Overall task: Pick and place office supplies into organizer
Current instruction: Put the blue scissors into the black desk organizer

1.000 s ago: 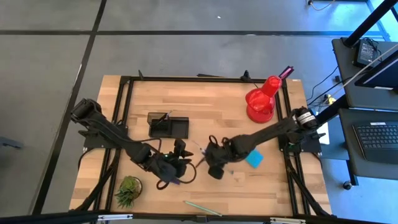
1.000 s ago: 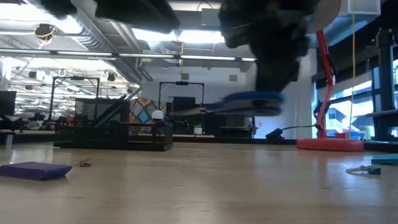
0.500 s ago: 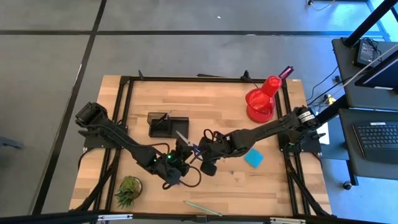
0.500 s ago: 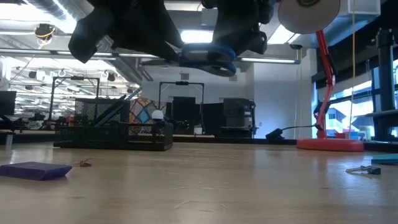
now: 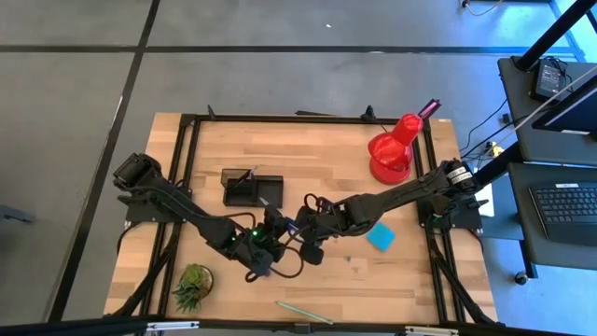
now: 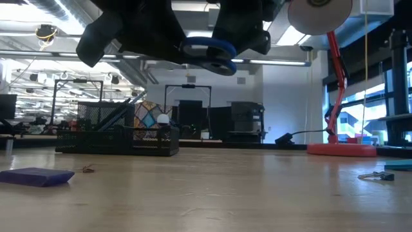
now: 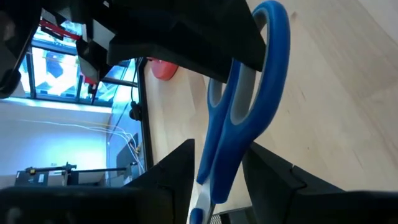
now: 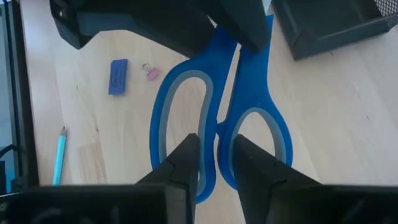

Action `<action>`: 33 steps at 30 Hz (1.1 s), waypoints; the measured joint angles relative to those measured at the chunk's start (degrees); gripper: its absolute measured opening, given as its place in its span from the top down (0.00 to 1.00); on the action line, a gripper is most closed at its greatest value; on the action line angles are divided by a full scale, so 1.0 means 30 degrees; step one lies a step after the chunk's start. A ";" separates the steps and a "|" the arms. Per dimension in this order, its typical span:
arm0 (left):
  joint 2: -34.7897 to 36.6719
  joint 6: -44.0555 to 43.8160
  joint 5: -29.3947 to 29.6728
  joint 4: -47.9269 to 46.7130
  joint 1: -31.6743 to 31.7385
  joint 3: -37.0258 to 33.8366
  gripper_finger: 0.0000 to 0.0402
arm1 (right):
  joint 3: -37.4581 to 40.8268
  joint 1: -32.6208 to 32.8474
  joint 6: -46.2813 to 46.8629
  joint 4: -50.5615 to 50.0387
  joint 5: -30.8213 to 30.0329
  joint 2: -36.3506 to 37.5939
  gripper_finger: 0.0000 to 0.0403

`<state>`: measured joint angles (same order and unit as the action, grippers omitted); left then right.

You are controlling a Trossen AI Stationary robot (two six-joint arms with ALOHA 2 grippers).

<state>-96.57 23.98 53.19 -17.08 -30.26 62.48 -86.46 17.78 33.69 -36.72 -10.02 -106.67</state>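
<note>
Blue-handled scissors (image 5: 289,226) hang in the air above the table's middle, held between both arms. Their pale blades (image 5: 270,202) point toward the black organizer (image 5: 252,188). My right gripper (image 8: 214,146) is shut on the handle loops (image 8: 211,106). My left gripper (image 7: 217,158) closes on the narrow stretch where the handles run together (image 7: 217,168). In the low view the loops (image 6: 209,55) show high above the wood, under both dark hands. My left gripper pinches the scissors' blue shank (image 7: 214,177), between the loops and the blades, between its two fingers. It comes slanting down from the table's left, across the scissors. The scissors are clear of the table. My right gripper pinches the two inner bars of the loops (image 8: 216,127), one finger (image 8: 183,165) standing in each loop opening. It comes slanting down from the table's right. The scissors lie roughly level and lifted clear.
A cyan sticky pad (image 5: 381,237) lies right of the grippers. A pale pencil (image 5: 303,311) lies near the front edge and a small plant (image 5: 191,285) at front left. A red lamp (image 5: 392,154) stands at back right. A purple block (image 6: 35,176) and a small clip (image 8: 149,73) lie on the wood.
My right gripper has risen and gone toward the table's left with the scissors, lifting them well clear of the wood. My left gripper has moved toward the scissors from the near left and sunk a little. Both have kept still in the last half second.
</note>
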 joint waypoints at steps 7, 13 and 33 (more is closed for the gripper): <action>0.0000 0.0521 -0.0190 -0.0061 -0.0007 0.0000 0.82 | 0.0000 0.0009 -0.0387 0.0010 0.0028 0.0015 0.80; 0.0000 0.0593 -0.0393 -0.0456 -0.0022 -0.0018 0.90 | 0.0000 0.0044 -0.0872 0.0170 0.0058 0.0029 0.79; 0.0124 -0.1061 -0.2421 -0.0431 -0.0232 -0.0015 0.91 | -0.0022 0.0248 -0.2453 -0.0690 0.1275 0.1248 0.36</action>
<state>-96.20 20.80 45.93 -18.37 -30.96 62.43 -86.52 18.52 26.33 -38.79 -6.20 -102.93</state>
